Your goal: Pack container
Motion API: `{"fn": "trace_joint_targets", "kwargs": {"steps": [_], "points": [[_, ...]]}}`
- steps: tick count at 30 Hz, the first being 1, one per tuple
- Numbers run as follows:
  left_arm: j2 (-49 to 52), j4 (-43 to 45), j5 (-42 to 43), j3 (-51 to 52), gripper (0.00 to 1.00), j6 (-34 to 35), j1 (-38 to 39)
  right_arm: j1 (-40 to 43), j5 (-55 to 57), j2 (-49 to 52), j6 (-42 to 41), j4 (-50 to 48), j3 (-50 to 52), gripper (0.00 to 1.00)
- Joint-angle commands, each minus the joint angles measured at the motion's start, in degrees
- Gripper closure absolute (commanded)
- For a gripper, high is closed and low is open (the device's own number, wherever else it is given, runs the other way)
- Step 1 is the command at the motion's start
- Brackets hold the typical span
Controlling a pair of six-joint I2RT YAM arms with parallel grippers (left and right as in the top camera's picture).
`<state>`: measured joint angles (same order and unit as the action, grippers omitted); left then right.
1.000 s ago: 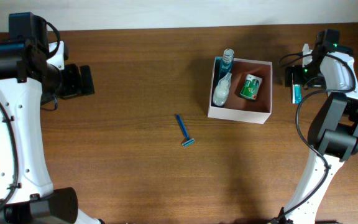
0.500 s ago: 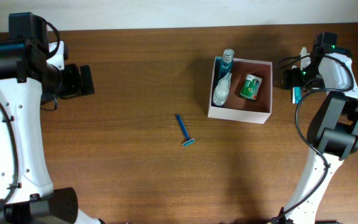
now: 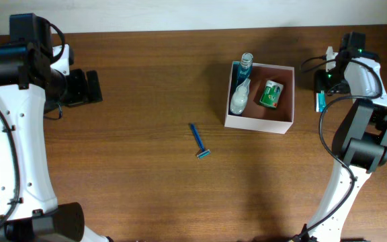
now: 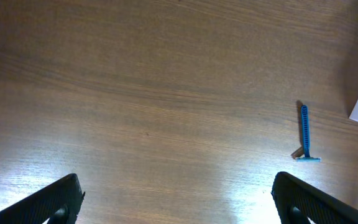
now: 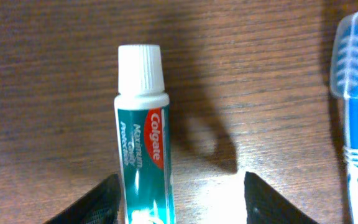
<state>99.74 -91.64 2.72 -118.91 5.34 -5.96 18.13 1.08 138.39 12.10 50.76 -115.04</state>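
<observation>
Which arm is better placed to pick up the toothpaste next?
The right. The right hand, closing, hangs directly over the toothpaste tube, just beside the container. The left hand sits far off on the other side.

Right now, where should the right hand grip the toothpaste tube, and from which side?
Grip the toothpaste tube across its body, below the cap, coming down from above. It lies flat on the table, lengthwise between the fingers of the closing right hand.
</observation>
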Motion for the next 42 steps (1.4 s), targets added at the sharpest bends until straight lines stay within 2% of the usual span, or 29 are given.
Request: {"fn": "trace_joint_targets", "kwargs": {"steps": [1, 2, 6, 12, 15, 19, 24, 26, 30, 34, 38, 40, 42], "points": [[-0.72, 0.07, -0.2, 0.17, 0.01, -0.9, -0.15, 0.24, 0.44, 0.87, -0.57, -0.7, 0.39, 0.55], [-0.72, 0.07, -0.2, 0.17, 0.01, -0.9, -0.15, 0.24, 0.39, 0.87, -0.57, -0.85, 0.39, 0.58], [-0.72, 0.07, -0.2, 0.15, 0.01, -0.9, -0.15, 0.2, 0.13, 0.85, -0.57, -0.9, 0.39, 0.62], [-0.72, 0.07, -0.2, 0.15, 0.01, -0.9, -0.15, 0.2, -1.92, 0.85, -1.38, -0.87, 0.35, 0.82], [-0.72, 0.07, -0.2, 0.15, 0.01, -0.9, -0.15, 0.2, -1.95, 0.85, -2.1, -0.68, 0.33, 0.87], [-0.72, 0.07, -0.2, 0.17, 0.01, -0.9, -0.15, 0.2, -1.95, 0.85, -2.14, 0.66, -0.85, 0.87], [-0.72, 0.07, -0.2, 0.15, 0.0, -0.9, -0.15, 0.13, -1.97, 0.83, -5.4, 6.58, -9.66, 0.87], [-0.72, 0.07, -0.2, 0.17, 0.01, -0.9, -0.15, -0.17, -2.21, 0.83, -7.08, 10.86, -14.45, 0.87], [-0.72, 0.07, -0.2, 0.17, 0.01, -0.9, -0.15, -2.84, -3.69, 0.83, -7.08, 26.34, -28.74, 0.86], [-0.72, 0.07, -0.2, 0.17, 0.01, -0.9, -0.15, -5.81, -3.67, 0.83, -7.08, 35.67, -37.18, 0.86], [-0.72, 0.07, -0.2, 0.17, 0.0, -0.9, -0.15, -7.74, -2.82, 0.83, -7.06, 40.85, -40.54, 0.86], [-0.72, 0.07, -0.2, 0.15, 0.01, -0.9, -0.15, -7.82, 1.14, 0.85, -7.08, 41.11, -40.37, 0.85], [-0.72, 0.07, -0.2, 0.17, 0.0, -0.9, -0.15, -6.75, 4.85, 0.85, -7.06, 39.08, -38.93, 0.79]]}}
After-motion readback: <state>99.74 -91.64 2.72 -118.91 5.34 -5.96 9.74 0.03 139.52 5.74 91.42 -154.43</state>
